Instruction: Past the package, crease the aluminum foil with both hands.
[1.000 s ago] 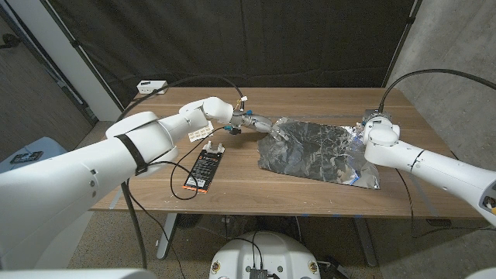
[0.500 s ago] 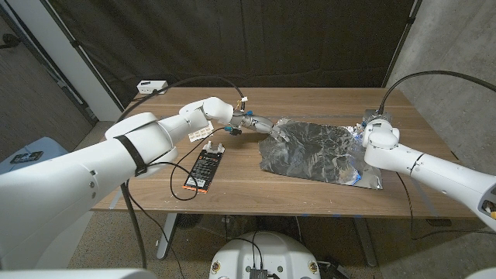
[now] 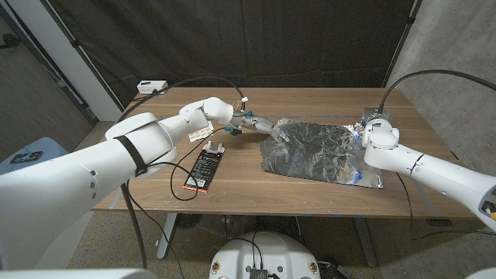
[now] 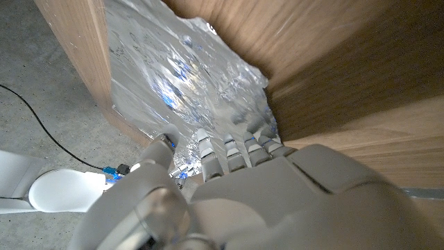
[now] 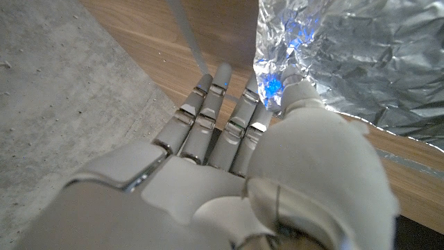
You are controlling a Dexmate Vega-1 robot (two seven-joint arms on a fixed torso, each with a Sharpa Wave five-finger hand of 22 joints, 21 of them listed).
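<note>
Crumpled silver aluminum foil sheet point(image 3: 319, 150): lies on your wooden table point(image 3: 232, 182), right of centre, nearly flat. Your left hand point(image 3: 260, 124): at the foil's left edge, fingertips point(image 4: 229, 142) touching the foil, thumb beside them. Your right hand point(image 3: 366, 130): at the foil's right edge, thumb pressed on the foil, fingers point(image 5: 208, 104) straight alongside; a pinch cannot be confirmed for either hand. Flat black rectangular package point(image 3: 204, 168): lies left of the foil, well apart, beside a thin black cable point(image 3: 177, 172).
</note>
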